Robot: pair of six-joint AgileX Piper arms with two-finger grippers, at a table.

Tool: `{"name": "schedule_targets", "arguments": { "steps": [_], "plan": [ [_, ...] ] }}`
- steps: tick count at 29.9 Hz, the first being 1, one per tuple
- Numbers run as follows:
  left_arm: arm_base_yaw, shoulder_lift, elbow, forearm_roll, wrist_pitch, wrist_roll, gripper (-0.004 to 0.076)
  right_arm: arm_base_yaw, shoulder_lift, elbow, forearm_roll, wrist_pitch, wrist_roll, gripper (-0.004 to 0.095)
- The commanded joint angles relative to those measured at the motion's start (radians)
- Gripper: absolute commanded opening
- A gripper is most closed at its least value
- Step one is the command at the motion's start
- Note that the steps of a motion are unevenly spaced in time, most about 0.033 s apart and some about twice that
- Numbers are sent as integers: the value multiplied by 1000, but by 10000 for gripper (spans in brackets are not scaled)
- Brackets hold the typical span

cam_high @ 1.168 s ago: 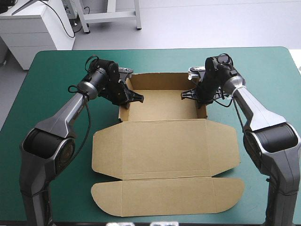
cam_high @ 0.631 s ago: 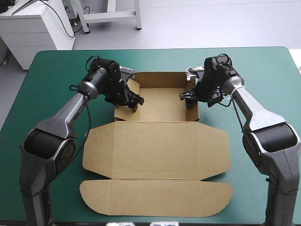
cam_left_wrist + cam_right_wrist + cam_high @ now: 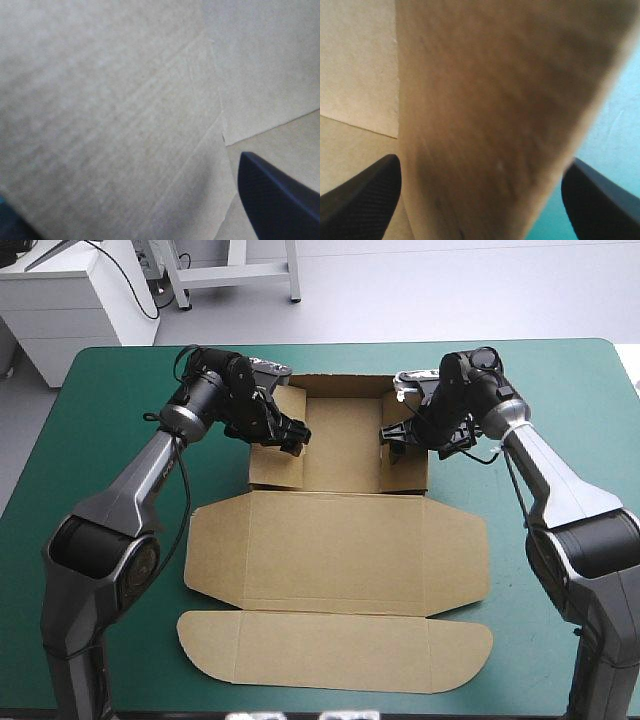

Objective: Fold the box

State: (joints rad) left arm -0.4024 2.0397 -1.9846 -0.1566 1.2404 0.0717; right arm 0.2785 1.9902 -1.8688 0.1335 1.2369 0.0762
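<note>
On the desk (image 3: 100, 390), the left wall of the box (image 3: 340, 540) is straddled by the released left jaws, the right wall by the released right jaws.

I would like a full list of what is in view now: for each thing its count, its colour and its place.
table: one, teal-green cover, under everything.
box: one, brown, middle of the table; open tray at the far side, lid flat toward the near edge.
left gripper: one, black fingers, open, at the tray's left wall.
right gripper: one, black fingers, open, with the tray's right wall between them.
</note>
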Motion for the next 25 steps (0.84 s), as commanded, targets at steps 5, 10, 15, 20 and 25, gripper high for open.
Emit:
{"name": "schedule_targets", "arguments": {
  "steps": [5, 10, 15, 20, 25],
  "plan": [
    [-8, -75, -34, 33, 46, 1, 596, 0, -63, -28, 13, -16, -11, 805],
    [-8, -75, -36, 68, 46, 5, 596, 0, -63, -28, 11, -37, -11, 805],
    [22, -81, -36, 37, 46, 9, 596, 0, -63, -30, 11, -50, -16, 805],
    [84, -122, -53, -15, 46, 5, 595, 0, -74, -61, 9, -31, -25, 804],
    [124, -228, -60, -41, 46, -15, 526, 0, -117, -119, 0, -14, -38, 772]
  ]
}}
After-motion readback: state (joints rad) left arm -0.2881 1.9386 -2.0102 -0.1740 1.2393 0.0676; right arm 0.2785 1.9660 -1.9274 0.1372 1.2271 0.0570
